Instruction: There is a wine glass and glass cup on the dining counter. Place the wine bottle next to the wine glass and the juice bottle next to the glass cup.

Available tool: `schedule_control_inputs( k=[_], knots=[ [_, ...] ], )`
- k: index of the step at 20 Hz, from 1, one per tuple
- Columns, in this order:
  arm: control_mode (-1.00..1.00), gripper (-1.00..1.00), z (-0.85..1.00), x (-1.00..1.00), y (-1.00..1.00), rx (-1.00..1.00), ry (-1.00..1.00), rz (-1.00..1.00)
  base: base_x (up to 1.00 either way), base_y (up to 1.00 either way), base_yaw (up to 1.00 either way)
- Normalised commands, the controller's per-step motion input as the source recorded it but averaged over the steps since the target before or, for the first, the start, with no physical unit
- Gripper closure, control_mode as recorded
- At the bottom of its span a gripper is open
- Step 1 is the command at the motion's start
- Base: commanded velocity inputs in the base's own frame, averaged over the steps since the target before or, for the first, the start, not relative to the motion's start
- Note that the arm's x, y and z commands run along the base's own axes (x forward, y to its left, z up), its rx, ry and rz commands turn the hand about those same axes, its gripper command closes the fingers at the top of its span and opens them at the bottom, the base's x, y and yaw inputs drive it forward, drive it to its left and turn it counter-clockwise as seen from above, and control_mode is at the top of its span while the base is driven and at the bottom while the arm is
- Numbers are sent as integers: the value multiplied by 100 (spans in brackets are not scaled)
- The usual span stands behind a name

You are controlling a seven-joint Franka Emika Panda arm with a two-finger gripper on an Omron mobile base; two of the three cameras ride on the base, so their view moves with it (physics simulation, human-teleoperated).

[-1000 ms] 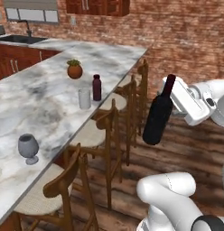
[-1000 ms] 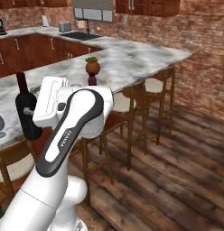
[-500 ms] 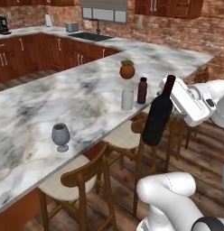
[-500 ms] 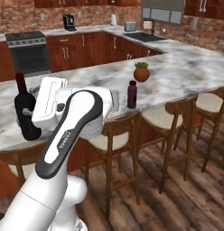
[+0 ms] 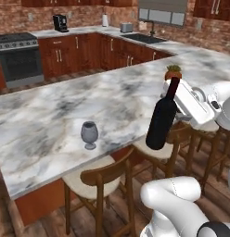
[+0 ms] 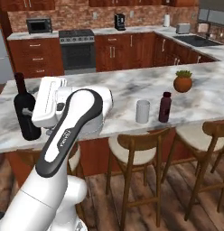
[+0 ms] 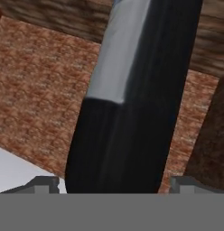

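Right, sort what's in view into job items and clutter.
Job: tall black wine bottle in the gripper; grey stemmed wine glass; pale glass tumbler; stout maroon juice bottle; marble dining counter.
Clutter: potted plant; wooden stools.

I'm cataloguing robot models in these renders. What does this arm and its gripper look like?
The arm is glossy white with rounded links and a dark grey band bearing small white lettering. Its hand is a boxy white block; the gripper has small grey finger tips. No cables show.
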Motion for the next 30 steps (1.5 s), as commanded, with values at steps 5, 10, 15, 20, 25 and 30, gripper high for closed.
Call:
schedule_control_inputs(
  k=[5, 10, 15, 20, 25, 30],
  knots=[
    [100, 100, 0, 0, 0, 0, 0, 0, 59, -11, 39],
    [100, 100, 0, 0, 0, 0, 0, 0, 40, 0, 46],
    [100, 100, 0, 0, 0, 0, 0, 0, 57, -3, 47],
    [100, 100, 0, 0, 0, 0, 0, 0, 55, -7, 44],
    [100, 100, 0, 0, 0, 0, 0, 0, 58, 0, 42],
    [100, 100, 0, 0, 0, 0, 0, 0, 71, -2, 31]
  ],
)
